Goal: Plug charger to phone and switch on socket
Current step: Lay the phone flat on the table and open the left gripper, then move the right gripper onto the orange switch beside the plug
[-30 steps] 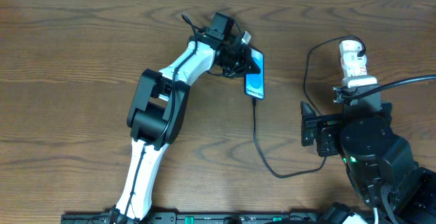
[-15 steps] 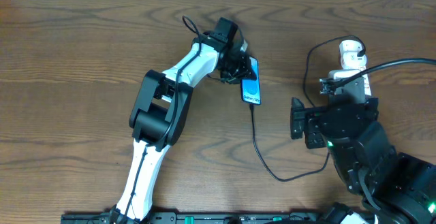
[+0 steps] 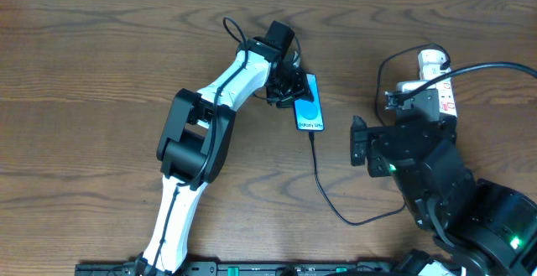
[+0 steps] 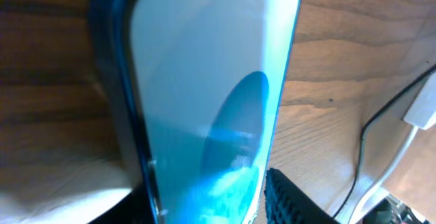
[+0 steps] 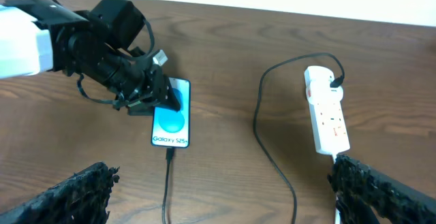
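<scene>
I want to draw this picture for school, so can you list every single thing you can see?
slim rectangular phone with a bright blue screen: one, black-edged, flat on the middle of the table.
long thin charger cable: one, black, running from the phone's bottom end round to the power strip.
narrow oblong plastic power strip: one, white with red marks, on the table's right side.
wooden table: one, brown, under everything.
left gripper: one, black, partly open at the phone's top end.
right gripper: one, black, open, above the table near the power strip.
</scene>
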Available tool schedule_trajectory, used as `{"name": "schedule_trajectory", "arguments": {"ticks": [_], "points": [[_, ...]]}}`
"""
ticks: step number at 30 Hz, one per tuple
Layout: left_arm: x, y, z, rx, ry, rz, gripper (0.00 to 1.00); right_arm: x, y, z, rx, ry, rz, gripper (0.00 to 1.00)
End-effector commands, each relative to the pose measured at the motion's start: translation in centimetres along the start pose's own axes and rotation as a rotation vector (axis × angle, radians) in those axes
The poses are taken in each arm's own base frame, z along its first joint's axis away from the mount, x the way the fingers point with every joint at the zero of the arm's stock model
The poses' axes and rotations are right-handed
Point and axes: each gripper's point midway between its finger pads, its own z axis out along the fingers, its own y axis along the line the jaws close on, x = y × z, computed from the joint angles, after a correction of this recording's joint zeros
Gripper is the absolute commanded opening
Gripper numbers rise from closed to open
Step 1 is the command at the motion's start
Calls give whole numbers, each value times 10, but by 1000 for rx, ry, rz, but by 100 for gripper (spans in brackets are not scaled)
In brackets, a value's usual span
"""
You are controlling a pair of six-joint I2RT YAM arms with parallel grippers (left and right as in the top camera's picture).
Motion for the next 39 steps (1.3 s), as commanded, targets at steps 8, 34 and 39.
{"name": "schedule_trajectory", "arguments": {"ticks": [8,34,39], "points": [[-6,55,6,-246,-57,-25,48,-2,1,6,23,8,50,99],[71,46,-321,-596,-530,90,78,47,-95,86,366,364,406,99],[109,38,-369,-576,-651,108,78,70,-124,118,404,507,503,79]]}}
